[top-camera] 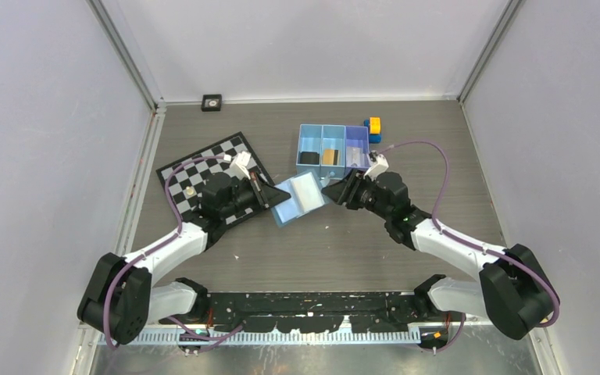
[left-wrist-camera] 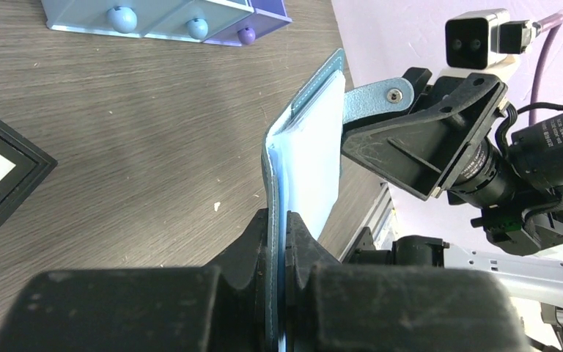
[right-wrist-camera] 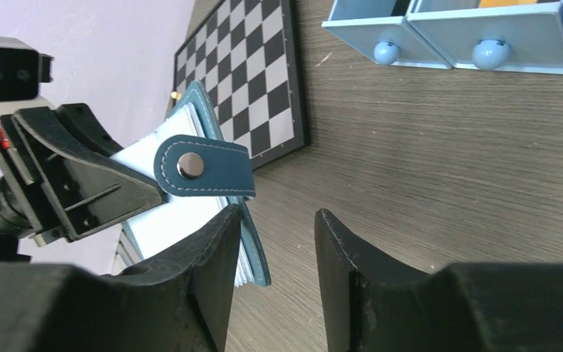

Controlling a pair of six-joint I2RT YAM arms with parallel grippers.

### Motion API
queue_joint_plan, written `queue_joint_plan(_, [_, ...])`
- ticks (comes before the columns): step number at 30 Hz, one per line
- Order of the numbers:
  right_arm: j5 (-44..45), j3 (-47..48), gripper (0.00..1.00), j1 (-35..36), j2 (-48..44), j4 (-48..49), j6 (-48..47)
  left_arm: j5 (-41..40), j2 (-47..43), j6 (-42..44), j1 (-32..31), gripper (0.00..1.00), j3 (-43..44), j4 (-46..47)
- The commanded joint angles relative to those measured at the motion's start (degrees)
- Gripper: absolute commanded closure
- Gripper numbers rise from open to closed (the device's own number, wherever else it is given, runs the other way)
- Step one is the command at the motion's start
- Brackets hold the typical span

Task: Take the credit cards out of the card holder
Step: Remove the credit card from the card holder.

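The blue card holder [top-camera: 301, 197] hangs open above the table between my two arms. My left gripper [left-wrist-camera: 278, 216] is shut on its near edge, and the leaf stands upright from the jaws [left-wrist-camera: 304, 147]. Its snap flap [right-wrist-camera: 204, 167] points toward my right gripper [right-wrist-camera: 275, 213], which is open. The holder's lower corner shows behind the right gripper's left finger [right-wrist-camera: 220, 242], unclamped. A pale panel shows inside the holder; I cannot tell whether it is a card or a pocket. A tan-brown credit card [top-camera: 329, 156] lies in the tray's middle compartment.
The three-compartment blue tray [top-camera: 332, 128] stands behind the holder, with yellow-and-blue blocks [top-camera: 373, 127] at its right end. A chessboard [top-camera: 203, 168] lies under the left arm. A small black square [top-camera: 212, 102] sits at the back wall.
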Motion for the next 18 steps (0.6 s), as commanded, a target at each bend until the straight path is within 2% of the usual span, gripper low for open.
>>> queue_joint_plan(1, [-4.5, 0.1, 0.56, -0.6, 1.0, 6.9, 2.0, 2.3, -1.7, -0.3, 0.4, 1.0, -0.3, 5.8])
queue_joint_plan(6, [-12.2, 1.2, 0.64, -0.6, 5.8, 12.8, 3.8, 4.1, -1.0, -1.6, 0.5, 1.0, -0.9, 9.2])
queue_joint_plan(13, [-15.5, 2.4, 0.63, -0.4, 8.9, 14.4, 4.8, 5.9, -0.1, -3.2, 0.5, 1.0, -1.2, 12.4])
queue_joint_plan(18, [-17.5, 2.5, 0.59, 0.7, 9.6, 16.8, 4.7, 6.7, 1.3, -4.0, 0.5, 1.0, -0.9, 13.5])
